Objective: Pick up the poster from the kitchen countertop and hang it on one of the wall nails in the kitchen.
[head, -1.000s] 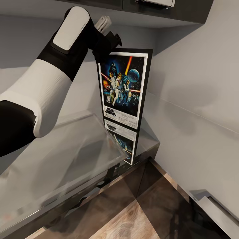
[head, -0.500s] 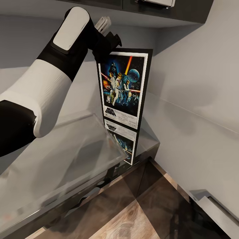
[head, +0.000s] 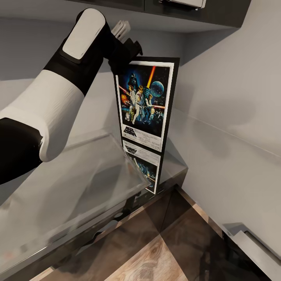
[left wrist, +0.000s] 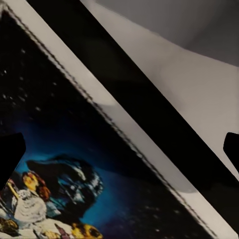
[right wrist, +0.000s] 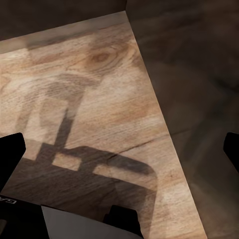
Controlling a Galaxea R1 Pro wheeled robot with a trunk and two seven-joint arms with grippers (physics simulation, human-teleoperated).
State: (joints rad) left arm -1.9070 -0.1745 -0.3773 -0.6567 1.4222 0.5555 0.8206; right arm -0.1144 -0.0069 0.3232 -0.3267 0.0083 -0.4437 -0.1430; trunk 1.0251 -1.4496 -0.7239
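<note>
The poster (head: 146, 103) stands upright at the far corner of the kitchen countertop (head: 78, 183), its black frame and blue-orange artwork facing me, and it is mirrored in the glossy slab below it. My left gripper (head: 127, 47) is at the poster's top left corner. In the left wrist view the poster (left wrist: 74, 164) is very close, and the two dark fingertips (left wrist: 10, 154) sit far apart at the picture's edges, so the gripper is open. My right gripper (right wrist: 119, 149) hangs open over the wooden floor (right wrist: 99, 99), holding nothing. The wall nails are out of view.
A plain pale grey wall (head: 234, 117) runs along the right and meets the back wall behind the poster. Dark upper cabinets (head: 175, 8) hang overhead. Dark cabinet fronts (head: 128, 210) sit under the worktop, with wooden floor (head: 156, 253) in front.
</note>
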